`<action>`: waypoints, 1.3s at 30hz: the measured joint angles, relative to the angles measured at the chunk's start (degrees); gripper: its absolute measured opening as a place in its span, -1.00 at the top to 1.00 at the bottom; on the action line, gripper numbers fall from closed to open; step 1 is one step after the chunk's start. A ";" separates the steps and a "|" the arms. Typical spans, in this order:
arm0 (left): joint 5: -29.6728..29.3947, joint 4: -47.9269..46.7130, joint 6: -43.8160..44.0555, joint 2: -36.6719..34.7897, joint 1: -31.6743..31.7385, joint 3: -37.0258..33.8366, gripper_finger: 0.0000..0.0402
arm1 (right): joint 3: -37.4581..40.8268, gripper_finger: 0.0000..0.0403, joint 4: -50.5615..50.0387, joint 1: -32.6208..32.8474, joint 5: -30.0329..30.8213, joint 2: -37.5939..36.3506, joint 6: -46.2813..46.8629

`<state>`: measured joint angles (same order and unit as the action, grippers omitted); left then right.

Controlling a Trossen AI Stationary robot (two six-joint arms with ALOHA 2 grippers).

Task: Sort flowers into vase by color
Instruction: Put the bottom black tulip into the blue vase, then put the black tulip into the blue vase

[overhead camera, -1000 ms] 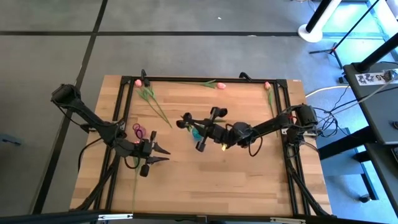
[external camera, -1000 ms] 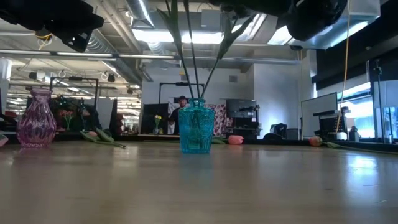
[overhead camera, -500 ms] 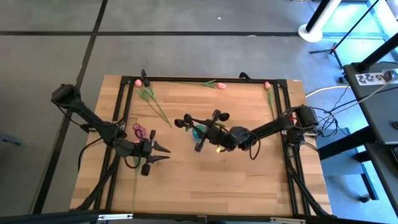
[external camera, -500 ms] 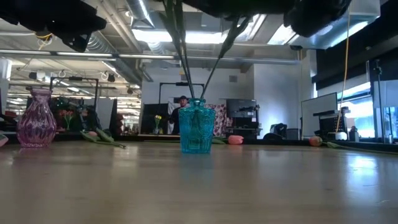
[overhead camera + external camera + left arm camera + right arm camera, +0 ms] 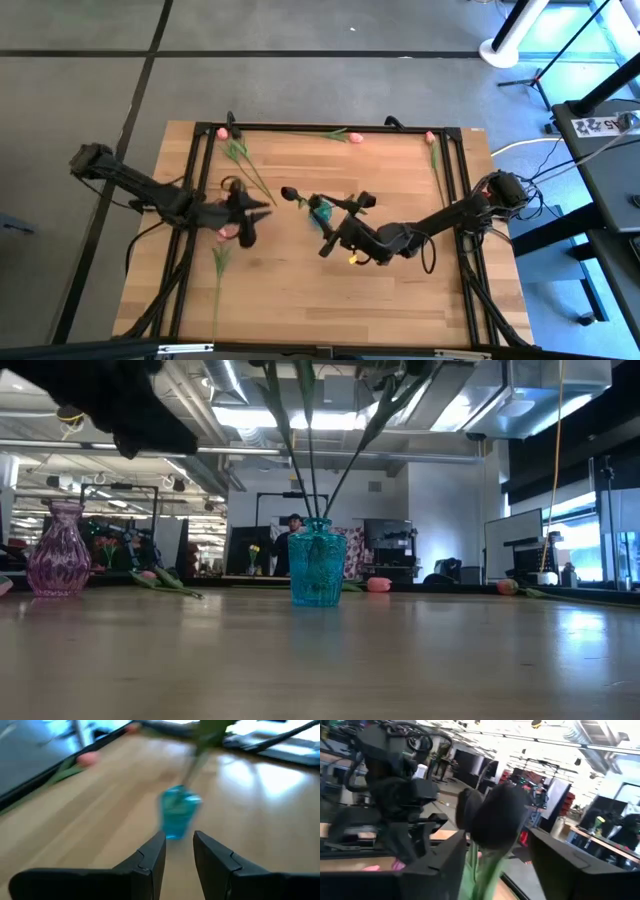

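The right tool (image 5: 343,226) hangs over mid-tabletop, its fingers (image 5: 555,865) parted either side of a dark maroon tulip head (image 5: 492,820) without closing on it. That stem stands with others in the turquoise glass vase (image 5: 317,568). The left tool (image 5: 179,851), open and empty, faces this vase from near the pink glass vase (image 5: 58,550). Pink tulips (image 5: 350,136) lie along the wooden tabletop's (image 5: 300,300) far edge.
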<state>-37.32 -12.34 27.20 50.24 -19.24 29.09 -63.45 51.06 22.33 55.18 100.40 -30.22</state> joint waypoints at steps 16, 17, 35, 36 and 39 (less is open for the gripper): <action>4.65 -20.03 5.43 1.89 38.77 4.85 0.52 | -6.63 -0.77 -5.02 1.81 8.56 0.00 -1.71; 4.67 -20.02 4.48 2.36 39.63 4.85 0.52 | -7.25 -0.78 -5.38 1.87 8.92 0.00 -1.64; 10.46 -3.89 13.38 20.96 62.03 4.83 0.52 | -16.16 -0.79 -17.53 6.93 10.92 0.02 -5.90; 10.53 -2.95 14.17 22.13 62.77 4.83 0.52 | -16.54 -0.79 -17.82 7.53 11.39 0.02 -6.36; 10.59 -1.94 14.39 25.93 64.69 4.83 0.52 | -17.81 -0.79 -18.02 9.00 11.40 0.02 -7.61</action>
<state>-26.73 -14.28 41.59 76.17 45.44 33.91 -81.26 33.03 31.33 66.58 100.42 -37.83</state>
